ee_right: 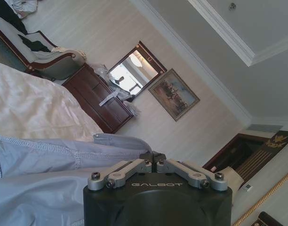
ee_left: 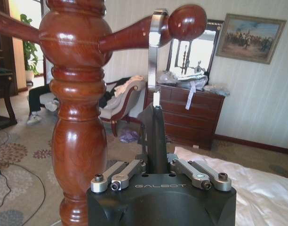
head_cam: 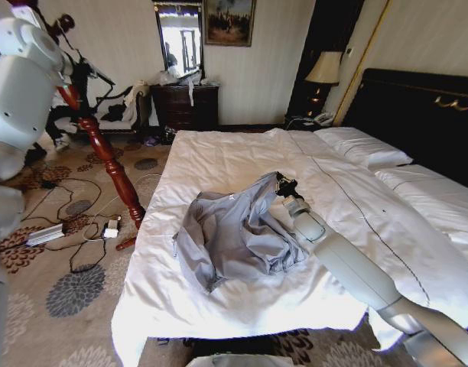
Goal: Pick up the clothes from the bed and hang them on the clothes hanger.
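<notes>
Right gripper at the shirt, left holding the hanger by the stand

The right gripper [head_cam: 280, 183] has its fingers pressed together on the upper edge of the clothes [head_cam: 234, 233], which lie crumpled mid-bed [head_cam: 219, 153] — the pick-up step appears under way. The left gripper [ee_left: 156, 136], raised beside the wooden coat stand [ee_left: 78, 108], pinches the clothes hanger [ee_left: 153, 70], its silver hook over a stand arm. Next likely calls for lifting the hanger off the stand — without the thin cloth slipping.
</notes>
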Controlling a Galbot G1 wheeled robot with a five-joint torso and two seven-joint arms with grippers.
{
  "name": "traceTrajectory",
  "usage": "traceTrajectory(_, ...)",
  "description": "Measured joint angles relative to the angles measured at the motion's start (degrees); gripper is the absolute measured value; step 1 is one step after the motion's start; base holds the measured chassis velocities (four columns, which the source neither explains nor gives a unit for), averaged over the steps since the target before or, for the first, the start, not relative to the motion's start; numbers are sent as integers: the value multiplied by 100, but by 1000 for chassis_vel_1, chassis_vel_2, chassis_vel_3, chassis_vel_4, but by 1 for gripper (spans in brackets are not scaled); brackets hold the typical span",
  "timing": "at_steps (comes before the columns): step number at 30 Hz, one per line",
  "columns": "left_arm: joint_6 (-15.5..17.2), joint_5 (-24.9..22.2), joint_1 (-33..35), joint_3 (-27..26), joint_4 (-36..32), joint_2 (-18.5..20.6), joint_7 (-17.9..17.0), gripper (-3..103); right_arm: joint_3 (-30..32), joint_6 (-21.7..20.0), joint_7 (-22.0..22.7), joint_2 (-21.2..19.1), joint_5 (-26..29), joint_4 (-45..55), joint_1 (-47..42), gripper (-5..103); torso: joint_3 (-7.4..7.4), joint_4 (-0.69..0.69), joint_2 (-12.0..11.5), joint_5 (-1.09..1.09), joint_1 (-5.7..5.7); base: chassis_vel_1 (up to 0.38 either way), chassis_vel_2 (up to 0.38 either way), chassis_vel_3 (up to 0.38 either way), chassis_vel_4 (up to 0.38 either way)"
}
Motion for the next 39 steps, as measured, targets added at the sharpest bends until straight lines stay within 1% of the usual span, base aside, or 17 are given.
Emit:
traceTrajectory(11,0,76,8,-6,-388,188,-2,15,-40,-23,2,19,38,32,48,0,0,0,0,0,0,0,0,0,0)
traceTrajectory(13,0,147,22,12,-597,270,-8,15,-62,-29,5,7,65,58,69,0,0,2,0,-1,0,0,0,0,0)
traceTrajectory(18,0,81,56,88,-1032,451,20,15,-75,-40,8,-6,100,88,85,0,-1,1,0,0,-1,0,0,0,0)
traceTrajectory(23,-2,-167,244,166,-1695,791,278,15,-60,-64,15,-27,111,133,28,0,-1,1,0,0,-1,0,0,0,0)
traceTrajectory(24,-2,-167,244,166,-1695,791,278,15,-60,-64,15,-27,111,133,28,0,-1,1,0,0,-1,0,0,0,0)
traceTrajectory(25,-26,-237,326,173,-1845,890,394,15,-47,-68,17,-35,111,138,16,0,-1,0,0,1,-1,0,0,0,0)
traceTrajectory(28,-251,-243,666,205,-2328,1246,952,15,-3,-76,20,-74,119,175,-30,0,-1,0,0,0,0,0,0,0,0)
traceTrajectory(29,-419,-184,853,204,-2520,1393,1255,15,6,-76,20,-85,120,186,-41,0,-1,2,0,0,0,0,0,0,0)
traceTrajectory(30,-419,-184,853,204,-2520,1393,1255,15,6,-76,20,-85,120,186,-41,0,-1,2,0,0,0,0,0,0,0)
traceTrajectory(31,-563,-152,1036,201,-2692,1528,1528,15,15,-76,21,-94,121,194,-52,0,-1,2,0,1,-1,0,0,0,0)
traceTrajectory(32,-770,-97,1284,199,-2900,1693,1860,15,20,-77,22,-104,122,196,-62,0,-1,1,0,-3,-2,0,0,0,0)
traceTrajectory(33,-980,-33,1522,155,-3094,1851,2102,15,21,-78,23,-114,123,197,-68,0,0,-2,0,-5,-1,0,0,0,0)
traceTrajectory(34,-1137,-2,1748,80,-3262,1982,2299,15,23,-81,24,-120,126,198,-72,0,0,-1,0,-1,0,0,0,0,0)
traceTrajectory(35,-1137,-2,1748,80,-3262,1982,2299,15,23,-81,24,-120,126,198,-72,0,0,-1,0,-1,0,0,0,0,0)
traceTrajectory(36,-1318,27,2100,-75,-3495,2153,2579,15,23,-85,25,-126,132,201,-75,0,1,2,0,0,0,0,0,0,0)
traceTrajectory(38,-1685,85,2618,-379,-3791,2418,2997,15,13,-91,27,-140,139,202,-74,0,0,0,0,-5,-1,0,0,0,0)
traceTrajectory(39,-1889,111,2881,-572,-3941,2546,3223,15,-6,-92,27,-140,142,200,-69,0,-1,-1,0,-1,-1,0,0,0,0)
